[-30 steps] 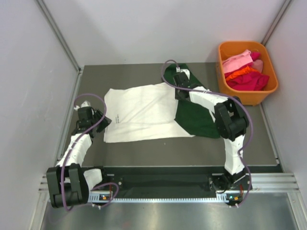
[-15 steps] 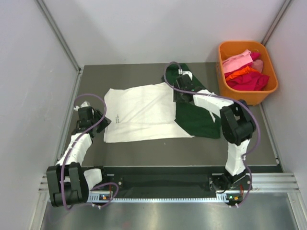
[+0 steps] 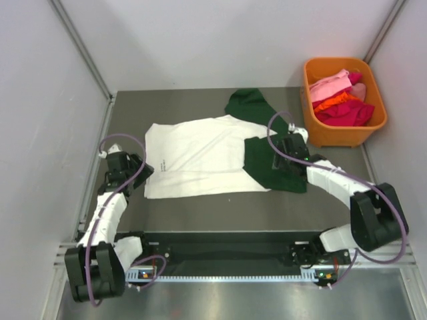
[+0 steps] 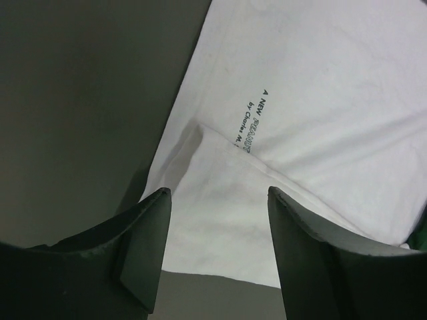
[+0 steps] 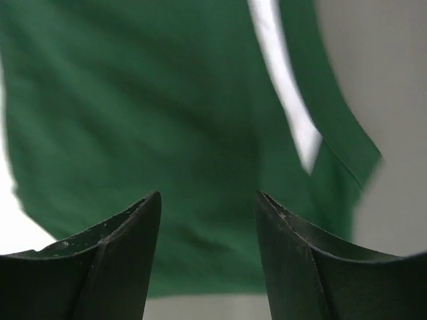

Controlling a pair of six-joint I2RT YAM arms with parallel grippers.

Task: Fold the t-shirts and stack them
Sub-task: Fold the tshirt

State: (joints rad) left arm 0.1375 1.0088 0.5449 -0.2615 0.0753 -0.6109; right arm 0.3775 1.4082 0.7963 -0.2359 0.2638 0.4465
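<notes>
While both pairs of fingers hang released with nothing between them, what matters is which shirt lies to which arm. The left fingers (image 4: 143,247) stand apart at the left edge of the cream-white t-shirt (image 3: 197,157); from them the cloth runs away to the right, its long axis left to right across the tabletop (image 3: 200,203). Through the left wrist camera I see a corner of that edge doubled over on itself just ahead of the fingertips, with the black lettering (image 4: 248,123) a little beyond; whether the fingers touch the cloth I cannot tell, but none of it is pinched.

The right fingers (image 5: 127,257) are likewise spread, hovering over the dark green t-shirt (image 3: 273,167), which fills most of their blurred view. That shirt lies at the right end of the white one, the two overlapping there; it stretches from under the fingers toward the far side of the tabletop, so its axis crosses that of the white shirt. Which cloth is on top at the overlap I cannot say for sure. Beyond it to the right stands the orange basket (image 3: 313,133), holding pink and red clothes.

I judge the left arm nearer the white shirt and the right nearer the green; a fold of the white one would call the right fingers leftward to its right edge.
</notes>
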